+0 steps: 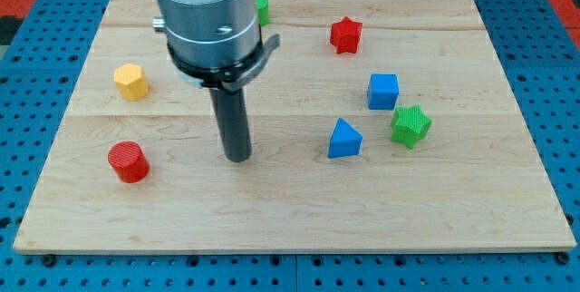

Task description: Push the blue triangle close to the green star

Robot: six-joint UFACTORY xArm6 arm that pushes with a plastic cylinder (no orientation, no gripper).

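Note:
The blue triangle (343, 139) lies right of the board's middle. The green star (410, 125) lies just to its right, a small gap between them. My tip (237, 157) rests on the board well to the left of the blue triangle, touching no block. The rod rises from it to the arm's grey body at the view's top.
A blue cube (382, 91) sits just above the triangle and star. A red star (345, 34) is at the top right. A yellow hexagon block (130, 82) and a red cylinder (128, 162) are at the left. A green block (262, 8) is partly hidden behind the arm. The wooden board (290, 224) lies on a blue pegboard.

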